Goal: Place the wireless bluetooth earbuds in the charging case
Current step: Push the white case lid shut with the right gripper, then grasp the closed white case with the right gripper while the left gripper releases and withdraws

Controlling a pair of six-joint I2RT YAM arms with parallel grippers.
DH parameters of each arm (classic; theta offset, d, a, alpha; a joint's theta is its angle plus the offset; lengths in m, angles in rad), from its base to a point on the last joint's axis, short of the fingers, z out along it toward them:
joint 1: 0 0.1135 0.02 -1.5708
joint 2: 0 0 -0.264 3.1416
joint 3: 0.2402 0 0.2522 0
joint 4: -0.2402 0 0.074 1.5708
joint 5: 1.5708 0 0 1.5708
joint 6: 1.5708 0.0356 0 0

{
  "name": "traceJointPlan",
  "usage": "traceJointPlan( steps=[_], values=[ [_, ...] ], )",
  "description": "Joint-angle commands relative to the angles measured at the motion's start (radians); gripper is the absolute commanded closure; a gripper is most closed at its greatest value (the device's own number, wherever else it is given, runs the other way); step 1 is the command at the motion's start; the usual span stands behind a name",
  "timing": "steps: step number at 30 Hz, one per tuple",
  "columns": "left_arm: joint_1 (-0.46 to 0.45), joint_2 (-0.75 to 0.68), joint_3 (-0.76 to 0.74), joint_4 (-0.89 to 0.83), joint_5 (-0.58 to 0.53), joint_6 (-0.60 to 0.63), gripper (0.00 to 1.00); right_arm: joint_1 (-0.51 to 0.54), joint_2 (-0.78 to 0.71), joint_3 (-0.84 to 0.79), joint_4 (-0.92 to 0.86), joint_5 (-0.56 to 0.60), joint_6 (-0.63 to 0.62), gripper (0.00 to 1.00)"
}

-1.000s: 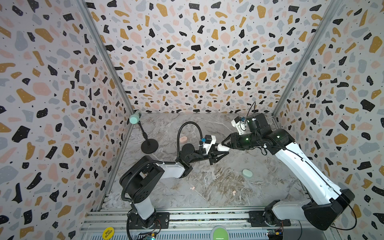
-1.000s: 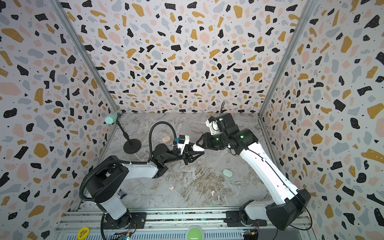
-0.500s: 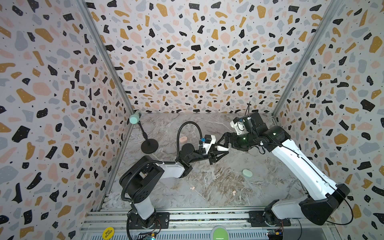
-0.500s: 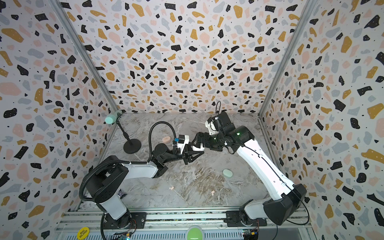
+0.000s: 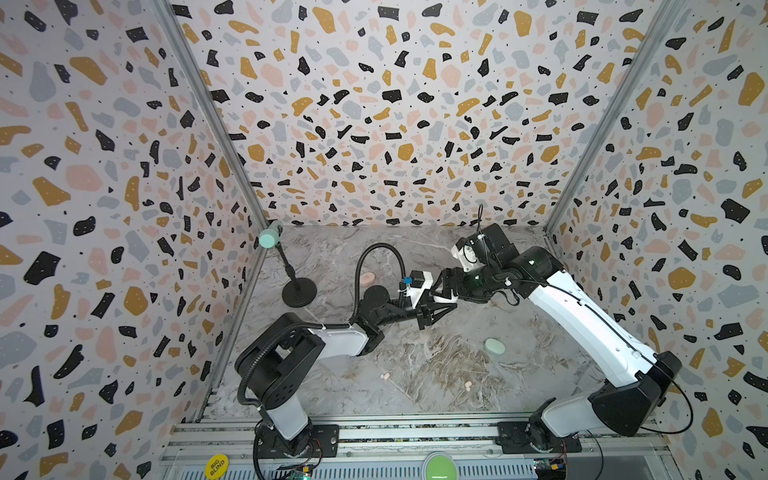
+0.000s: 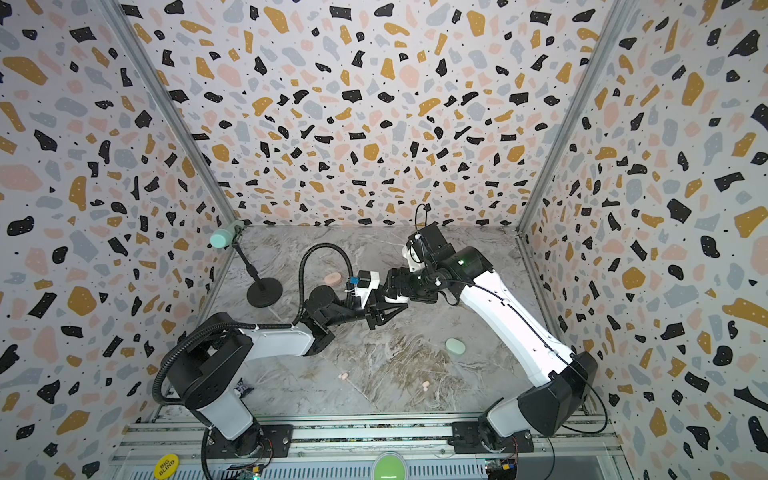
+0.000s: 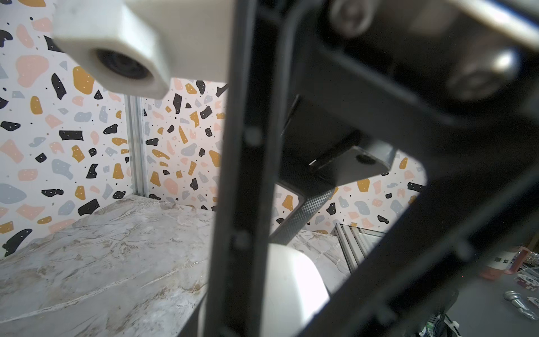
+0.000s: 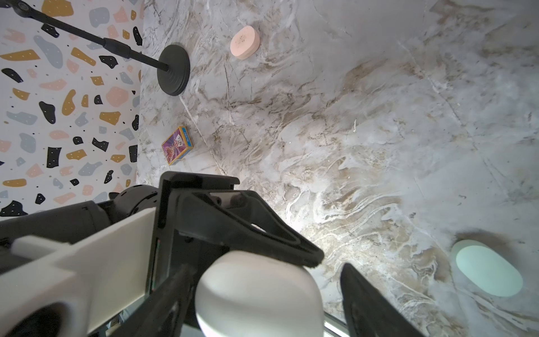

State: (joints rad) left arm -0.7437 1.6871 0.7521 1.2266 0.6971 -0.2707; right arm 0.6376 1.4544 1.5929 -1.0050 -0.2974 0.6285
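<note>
My left gripper (image 5: 435, 308) is shut on a white charging case (image 8: 256, 294), held above the middle of the table; the case also shows in the left wrist view (image 7: 291, 286). The right gripper (image 5: 444, 289) meets it from the right, open, its fingers (image 8: 370, 306) straddling the case with a gap on one side. I cannot tell whether the case lid is open. Two pale pink earbuds (image 5: 385, 376) (image 5: 468, 385) lie loose on the marble near the front, also seen in a top view (image 6: 343, 376) (image 6: 425, 385). Neither gripper holds an earbud.
A mint case (image 5: 494, 345) lies right of centre and a pink case (image 5: 368, 278) at the back, behind the left arm. A black microphone stand (image 5: 299, 293) occupies the back left. A small card box (image 8: 178, 145) rests by the left wall.
The right gripper has sunk a little and turned slightly and its jaws have spread wider around the white case. The left arm has stayed still.
</note>
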Motion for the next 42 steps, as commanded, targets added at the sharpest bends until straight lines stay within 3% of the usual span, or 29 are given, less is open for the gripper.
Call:
traceJointPlan(
  steps=[1, 21, 23, 27, 32, 37, 42],
  values=[
    [-0.006, -0.033, 0.006, 0.019, 0.002, 0.033, 0.96, 0.01, 0.0, 0.035, -0.046, 0.022, 0.004, 0.27],
    [-0.005, -0.027, 0.008, 0.007, 0.01, 0.035, 0.93, 0.036, 0.016, 0.033, -0.067, 0.064, 0.009, 0.54],
    [-0.005, -0.029, 0.003, 0.0, 0.01, 0.038, 0.83, 0.028, 0.007, 0.026, -0.058, 0.074, 0.012, 0.54],
    [-0.006, -0.052, -0.037, -0.068, -0.018, 0.06, 0.4, -0.009, -0.027, -0.019, -0.017, 0.087, 0.017, 0.54],
    [-0.005, -0.139, -0.106, -0.282, -0.146, 0.138, 0.0, -0.073, -0.077, -0.12, 0.052, 0.1, -0.003, 0.54],
    [-0.005, -0.24, -0.125, -0.495, -0.301, 0.207, 0.0, -0.149, -0.114, -0.312, 0.144, 0.16, -0.069, 0.54],
    [0.0, -0.302, -0.094, -0.736, -0.527, 0.253, 0.0, -0.235, -0.13, -0.534, 0.336, 0.194, -0.128, 0.54]
  ],
)
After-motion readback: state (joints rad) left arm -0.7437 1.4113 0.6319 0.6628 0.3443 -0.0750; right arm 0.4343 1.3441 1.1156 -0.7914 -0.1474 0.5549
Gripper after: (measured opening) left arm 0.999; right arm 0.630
